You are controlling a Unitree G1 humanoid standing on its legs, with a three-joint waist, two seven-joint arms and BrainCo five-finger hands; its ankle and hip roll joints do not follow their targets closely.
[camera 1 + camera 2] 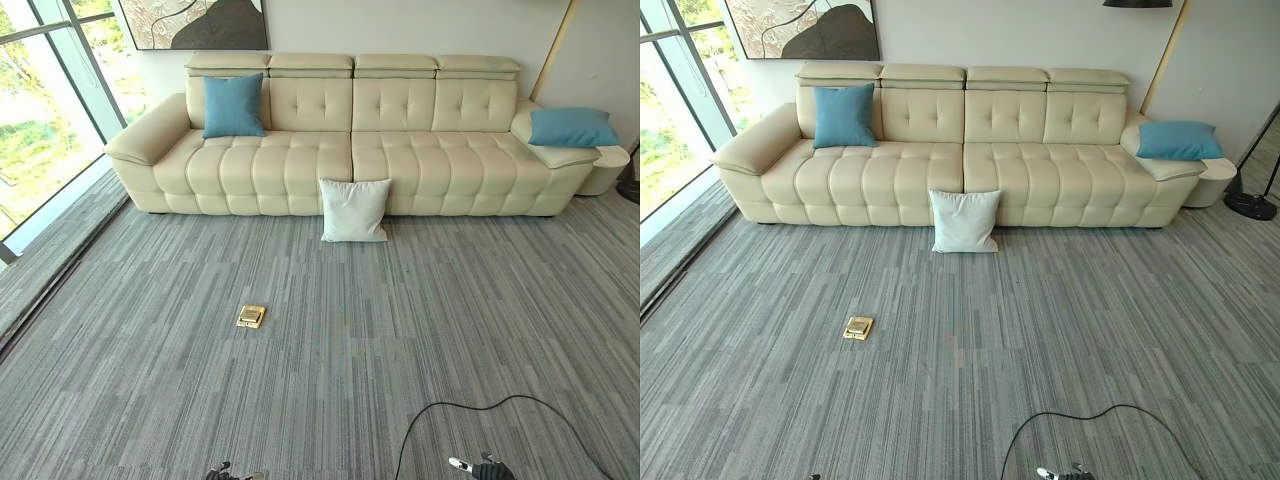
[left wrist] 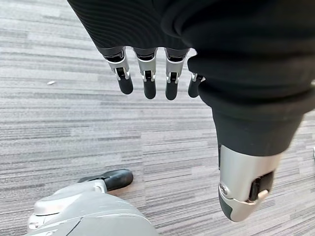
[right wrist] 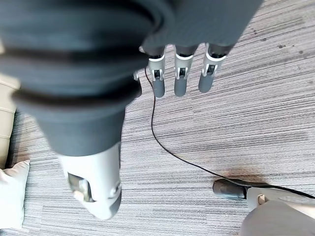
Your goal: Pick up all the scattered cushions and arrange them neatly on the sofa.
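Tufted cream sofa; square white cushion (plump) leans against it.

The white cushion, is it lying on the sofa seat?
No, the white cushion stands on the carpet, leaning against the front of the sofa.

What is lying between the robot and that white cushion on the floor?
Mostly open carpet, and a black cable. A small brass floor plate sits flush, off toward the left. The white cushion leans against the sofa front.

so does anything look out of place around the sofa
Yes: a white cushion stands on the carpet, leaning against the sofa front. One blue cushion lies flat on the far armrest rather than upright on the seat.
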